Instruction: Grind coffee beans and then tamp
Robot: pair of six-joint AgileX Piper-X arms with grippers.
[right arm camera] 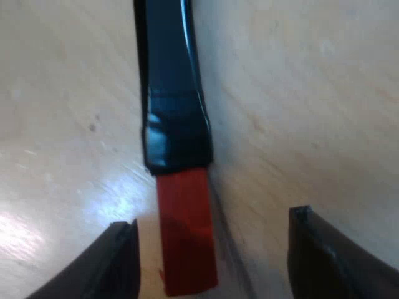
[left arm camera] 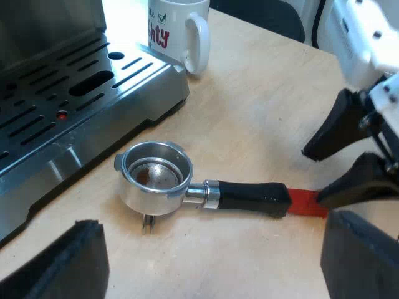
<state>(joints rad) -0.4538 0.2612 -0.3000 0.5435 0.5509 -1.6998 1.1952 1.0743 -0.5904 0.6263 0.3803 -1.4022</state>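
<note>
The metal holder point(left arm camera: 156, 177) lies loose on the wooden table beside the espresso machine's drip tray point(left arm camera: 68, 93). Its basket holds a little brown residue, and its dark handle point(left arm camera: 252, 196) ends in red point(left arm camera: 305, 202). My left gripper point(left arm camera: 212, 261) hovers above the holder, open, its two black fingers far apart with nothing between them. My right gripper point(right arm camera: 209, 261) is low at the handle's red end point(right arm camera: 186, 233), open, one finger on each side of it without touching. In the left wrist view one finger of the right gripper point(left arm camera: 336, 174) overlaps that red end.
A white mug point(left arm camera: 181, 31) with printed lettering stands on the table by the machine's corner. The slotted metal drip tray has a small red float. Bare wooden tabletop point(left arm camera: 262, 106) spreads between the mug and the handle.
</note>
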